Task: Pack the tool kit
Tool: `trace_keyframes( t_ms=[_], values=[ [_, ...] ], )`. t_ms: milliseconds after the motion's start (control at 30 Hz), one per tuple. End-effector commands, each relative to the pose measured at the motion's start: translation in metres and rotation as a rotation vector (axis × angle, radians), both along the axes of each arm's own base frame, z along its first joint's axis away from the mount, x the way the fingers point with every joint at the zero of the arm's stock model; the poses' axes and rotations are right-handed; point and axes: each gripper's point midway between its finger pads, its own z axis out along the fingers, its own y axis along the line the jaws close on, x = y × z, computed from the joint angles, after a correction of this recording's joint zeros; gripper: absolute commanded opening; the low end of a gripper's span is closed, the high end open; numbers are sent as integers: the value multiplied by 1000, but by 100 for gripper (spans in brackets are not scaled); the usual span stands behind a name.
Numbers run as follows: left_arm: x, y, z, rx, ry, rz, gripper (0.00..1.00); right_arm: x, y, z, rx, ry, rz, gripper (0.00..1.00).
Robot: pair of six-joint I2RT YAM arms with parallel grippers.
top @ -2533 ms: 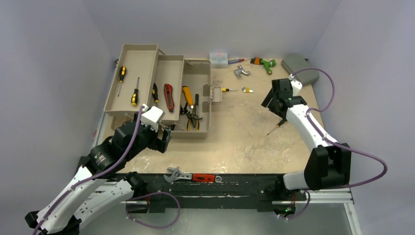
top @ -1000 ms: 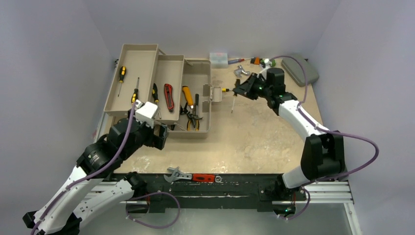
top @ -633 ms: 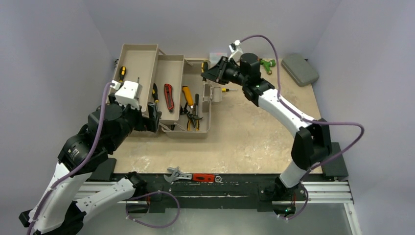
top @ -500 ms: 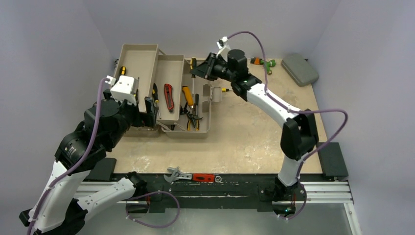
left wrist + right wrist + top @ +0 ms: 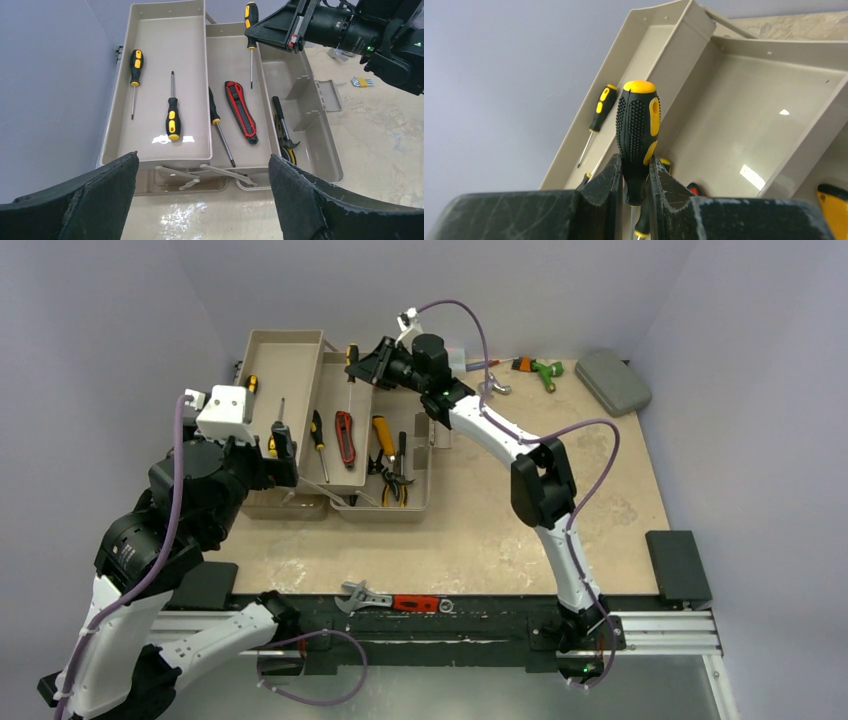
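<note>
Right arm has swung from the right side of the counter [image 5: 520, 510] over to the toolbox [image 5: 290, 365], carrying a yellow-black screwdriver [image 5: 351, 352]; left arm has shifted left alongside the outer tray.

Top view: the long beige toolbox stands at the counter's far left with both trays folded out in steps. Loose screwdrivers [image 5: 318, 432], a red knife [image 5: 345, 428] and pliers [image 5: 392, 475] lie inside. The right tool [image 5: 372, 358] hangs over the middle tray's far end, clamped on the yellow-black screwdriver, and the left tool [image 5: 283, 443] hovers at the outer tray's near end. Left wrist view: the left tool's fingers [image 5: 90, 195] stand wide apart with nothing between them, above the toolbox's near edge. Right wrist view: both fingers [image 5: 606, 180] pinch the screwdriver's handle, its yellow cap sticking out past the fingertips, with the trays behind.
</note>
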Motion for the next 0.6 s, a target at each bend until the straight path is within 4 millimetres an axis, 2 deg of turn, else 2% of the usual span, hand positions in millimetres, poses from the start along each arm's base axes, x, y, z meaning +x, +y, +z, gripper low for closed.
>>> trace_keyframes(
  t_ms=[0, 167, 200, 267, 300, 333, 400, 567],
  values=[
    [-2, 15, 9, 30, -24, 52, 98, 10, 2, 52, 77, -91, -35, 0],
    [-7, 21, 10, 27, -36, 62, 98, 14, -1, 51, 73, -104, -63, 1],
    [-7, 21, 10, 27, -37, 62, 98, 15, -1, 51, 74, -105, -64, 7],
    [-8, 22, 10, 30, -38, 60, 99, 14, -1, 52, 75, -102, -63, 43],
    [-9, 22, 9, 32, -38, 61, 99, 14, -1, 51, 72, -96, -65, 56],
    [-9, 22, 9, 35, -36, 61, 99, 13, -2, 52, 68, -91, -68, 65],
    [-9, 23, 7, 36, -36, 62, 99, 10, -5, 56, 56, -93, -71, 70],
    [-9, 18, -4, 29, -19, 43, 100, -8, -22, 58, -12, -98, -70, 72]
  ],
)
